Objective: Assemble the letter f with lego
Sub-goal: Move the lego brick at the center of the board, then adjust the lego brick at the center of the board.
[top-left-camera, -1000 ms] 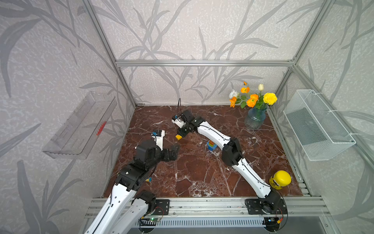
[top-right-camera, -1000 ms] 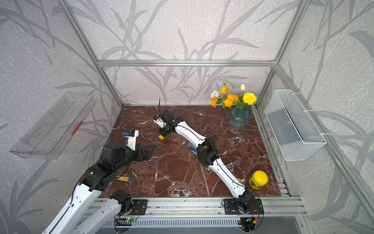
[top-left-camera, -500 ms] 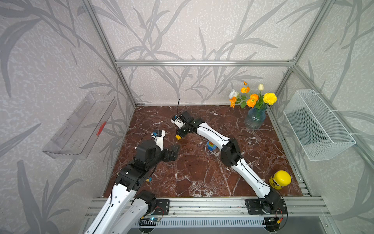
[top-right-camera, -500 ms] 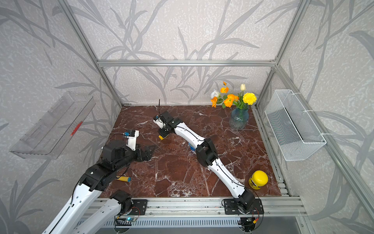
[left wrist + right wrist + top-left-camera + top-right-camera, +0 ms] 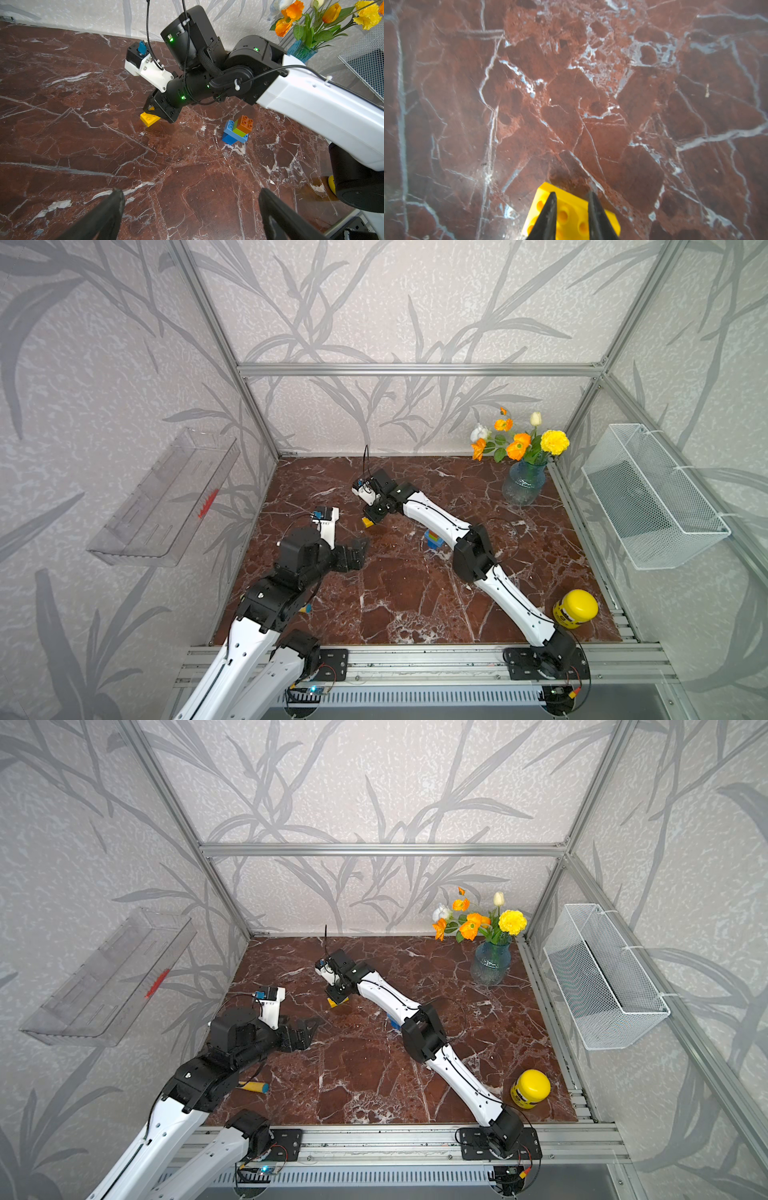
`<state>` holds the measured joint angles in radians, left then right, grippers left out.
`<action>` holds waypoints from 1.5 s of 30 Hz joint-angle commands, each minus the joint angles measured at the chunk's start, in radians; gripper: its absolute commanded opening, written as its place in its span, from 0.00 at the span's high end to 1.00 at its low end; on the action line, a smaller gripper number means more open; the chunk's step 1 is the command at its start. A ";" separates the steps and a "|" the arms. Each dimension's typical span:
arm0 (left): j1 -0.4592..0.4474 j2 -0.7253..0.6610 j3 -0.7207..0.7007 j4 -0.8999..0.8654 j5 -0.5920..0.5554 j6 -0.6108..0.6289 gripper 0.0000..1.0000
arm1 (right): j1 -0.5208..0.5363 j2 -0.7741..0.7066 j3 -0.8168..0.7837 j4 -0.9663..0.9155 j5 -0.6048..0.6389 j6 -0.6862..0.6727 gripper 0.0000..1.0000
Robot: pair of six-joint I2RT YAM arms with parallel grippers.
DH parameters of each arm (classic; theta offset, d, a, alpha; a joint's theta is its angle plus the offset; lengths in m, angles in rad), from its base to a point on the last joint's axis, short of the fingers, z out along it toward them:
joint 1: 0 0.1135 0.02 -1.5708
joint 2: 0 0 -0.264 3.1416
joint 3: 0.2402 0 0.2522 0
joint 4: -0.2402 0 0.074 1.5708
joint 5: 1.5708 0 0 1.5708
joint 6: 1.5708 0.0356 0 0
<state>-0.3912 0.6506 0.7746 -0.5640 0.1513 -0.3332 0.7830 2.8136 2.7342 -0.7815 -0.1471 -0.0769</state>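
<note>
At the left of the counter (image 5: 399,605) the left claw (image 5: 358,548) hovers with its fingers (image 5: 112,207) spread wide apart, holding nothing. Just beyond it the right claw (image 5: 157,113) is at the long yellow brick (image 5: 149,120), which sits tilted, low down by the marble; whether a corner touches the counter I cannot tell. In the right wrist view the black fingertips (image 5: 551,207) stand close together across its studded face. Further right, apart from the brick, the unfinished letter f (image 5: 236,131) stands upright: blue below, green above, orange uppermost. Past it are a vase of flowers (image 5: 523,488) at the back and a yellow bottle (image 5: 575,608) at the front.
</note>
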 commanded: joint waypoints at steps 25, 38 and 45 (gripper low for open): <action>-0.003 -0.002 -0.001 0.010 0.008 0.014 0.01 | -0.050 -0.172 -0.089 -0.122 0.058 0.011 0.68; -0.003 0.012 0.000 0.011 0.014 0.016 0.01 | -0.085 -0.100 -0.070 -0.117 -0.036 -0.032 0.78; -0.003 0.012 -0.001 0.012 0.016 0.016 0.00 | -0.081 -0.089 -0.088 -0.117 -0.065 -0.028 0.79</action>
<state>-0.3912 0.6643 0.7746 -0.5640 0.1589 -0.3290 0.6960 2.7090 2.6541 -0.8951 -0.1852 -0.0986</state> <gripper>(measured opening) 0.994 0.214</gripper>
